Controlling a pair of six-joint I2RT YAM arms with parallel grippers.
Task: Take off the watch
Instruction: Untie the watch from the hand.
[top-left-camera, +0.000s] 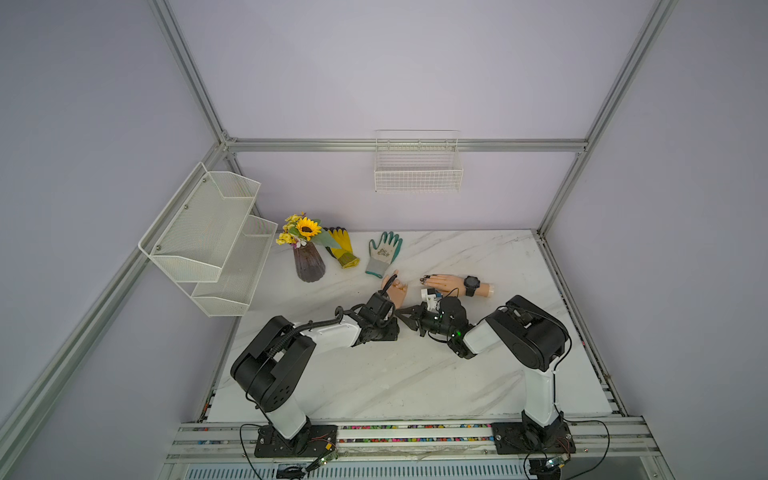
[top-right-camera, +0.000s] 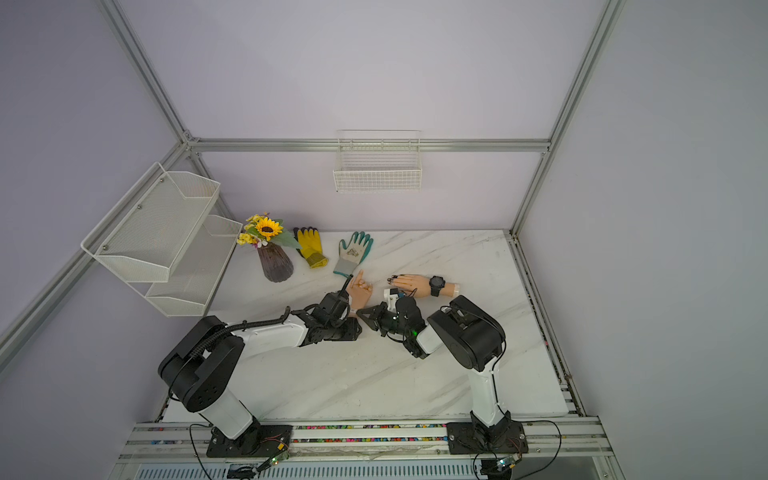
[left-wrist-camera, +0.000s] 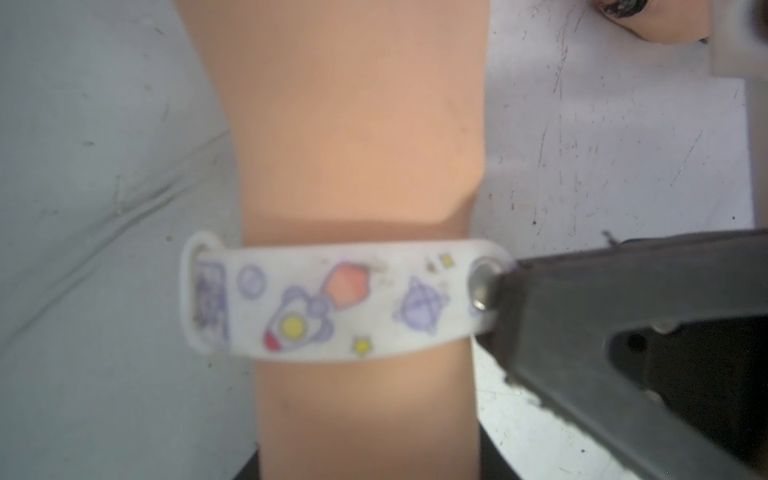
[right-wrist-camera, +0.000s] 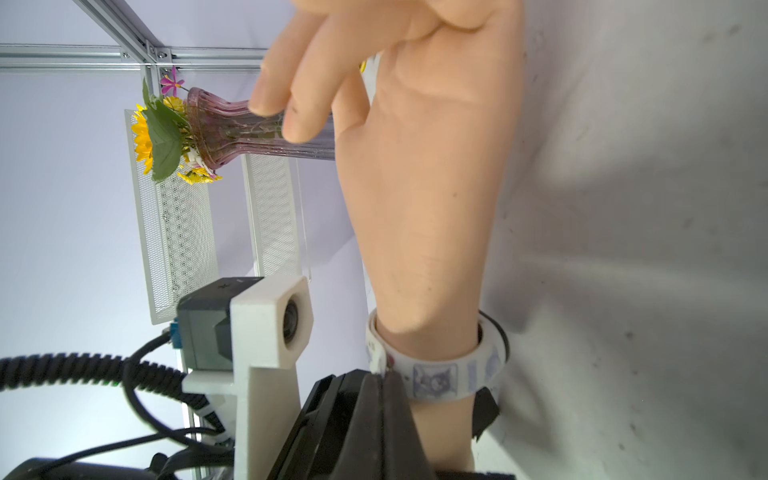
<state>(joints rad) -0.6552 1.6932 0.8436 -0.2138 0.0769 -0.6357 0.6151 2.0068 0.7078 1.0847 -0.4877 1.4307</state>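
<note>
A ribbed purple glass vase (top-left-camera: 309, 264) at the back left of the marble table (top-left-camera: 415, 374) holds a sunflower (top-left-camera: 308, 227) and a bunch of smaller yellow blooms. A two-tier white mesh shelf (top-left-camera: 199, 224) hangs on the left wall, and a white wire basket (top-left-camera: 417, 180) hangs on the back wall. Beside the vase lie a yellow glove (top-left-camera: 343, 249) and a grey glove with green fingers (top-left-camera: 384, 251).

The white cartoon-print watch band (left-wrist-camera: 353, 299) sits around the wrist of the pointing mannequin hand (top-left-camera: 397, 289). That hand lies near the table's middle with its index finger towards the gloves. The right gripper (right-wrist-camera: 384, 380) has its jaws pressed together on the free end of the band, just by the metal stud (left-wrist-camera: 482, 286). The left gripper (top-left-camera: 392, 316) straddles the forearm on the stump side of the band. Only black finger edges show at either side in the wrist views, so it seems to clamp the forearm with partly parted jaws.

The left arm's wrist camera and cable cover much of the forearm in both top views. Just to the right lies a second mannequin hand (top-left-camera: 446, 282), palm down, wearing a black wristwatch (top-left-camera: 471, 283), apart from both grippers
</note>
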